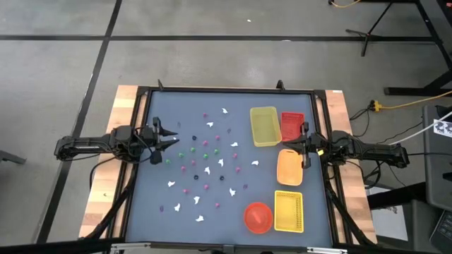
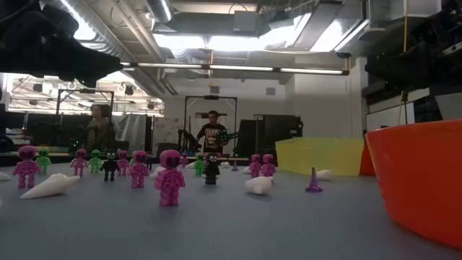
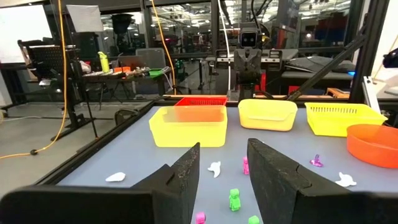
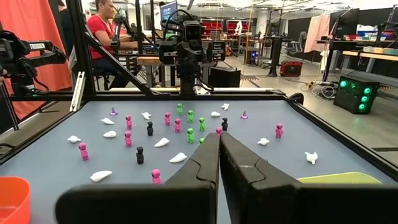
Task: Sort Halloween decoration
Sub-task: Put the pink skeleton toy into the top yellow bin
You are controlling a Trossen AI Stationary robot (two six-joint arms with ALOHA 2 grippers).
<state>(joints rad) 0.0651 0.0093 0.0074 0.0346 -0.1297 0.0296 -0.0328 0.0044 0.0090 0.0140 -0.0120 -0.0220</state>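
The Halloween decoration pieces [image 1: 208, 159] lie and stand scattered over the middle of the grey table: white ghost shapes [image 2: 49, 185], pink figures [image 2: 170, 177], green figures [image 4: 191, 134] and black figures [image 2: 211, 168], each on its base or side. My left gripper [image 1: 171, 139] waits at the table's left edge, open and level, with nothing between its fingers [image 3: 186, 171]. At the right edge, above the trays, my right gripper [image 1: 288, 147] is shut and level, its fingers [image 4: 208, 155] together on nothing.
Along the right side stand a yellow tray [image 1: 264, 125], a red tray [image 1: 292, 125], an orange tray [image 1: 289, 168], a yellow basket [image 1: 288, 211] and a round red-orange bowl [image 1: 258, 216]. A raised dark rim [image 1: 226, 89] frames the table. People are in the room beyond.
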